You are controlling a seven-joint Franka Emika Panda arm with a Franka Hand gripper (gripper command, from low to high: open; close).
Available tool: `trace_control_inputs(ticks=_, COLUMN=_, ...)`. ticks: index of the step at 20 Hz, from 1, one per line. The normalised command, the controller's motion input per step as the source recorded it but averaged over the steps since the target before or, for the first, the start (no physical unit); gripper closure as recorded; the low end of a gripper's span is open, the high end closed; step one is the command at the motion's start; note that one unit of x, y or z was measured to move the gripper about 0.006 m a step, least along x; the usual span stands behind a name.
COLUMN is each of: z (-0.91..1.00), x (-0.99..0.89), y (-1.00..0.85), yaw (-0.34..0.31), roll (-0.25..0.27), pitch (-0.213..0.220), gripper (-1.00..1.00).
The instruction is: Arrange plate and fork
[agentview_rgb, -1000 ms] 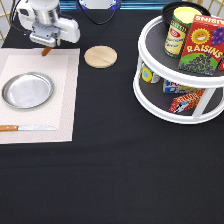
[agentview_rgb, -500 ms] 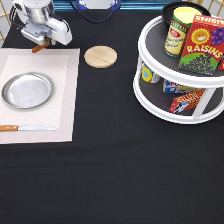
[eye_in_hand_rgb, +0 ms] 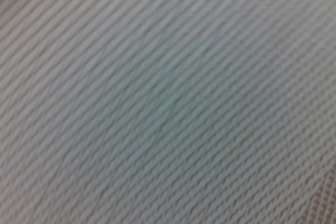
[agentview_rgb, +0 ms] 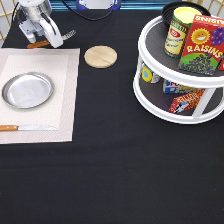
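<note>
I've got the gripper (agentview_rgb: 42, 36) up at the exterior view's top left, just above the placemat's (agentview_rgb: 67, 70) top edge, and it looks clamped on the fork (agentview_rgb: 62, 36): brown wooden handle under the hand, silver tines poking out toward the exterior view's right. My read is this is the carry step, so I'd keep the fork level, stay low, and not let the tines swing, since that thin handle could twist between the pads. The plate (agentview_rgb: 27, 90) sits on the placemat, round, shiny metal, raised rim, likely slick. A wooden-handled knife (agentview_rgb: 27, 128) lies flat below the plate near the mat's bottom edge. Round tan wooden disc (agentview_rgb: 100, 56) is on the black cloth just right of the mat. Wrist view only gives me fine diagonal woven ribbing, pale grey
</note>
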Motion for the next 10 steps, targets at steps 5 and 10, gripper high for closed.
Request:
trace_control_inputs(ticks=5, z=0.0, x=0.06, y=-0.01, yaw=-0.34, roll=0.01, pitch=-0.021, gripper=1.0)
trace_control_inputs(ticks=10, z=0.05, x=0.58, y=-0.53, yaw=-0.089, roll=0.048, pitch=0.036, gripper=1.0)
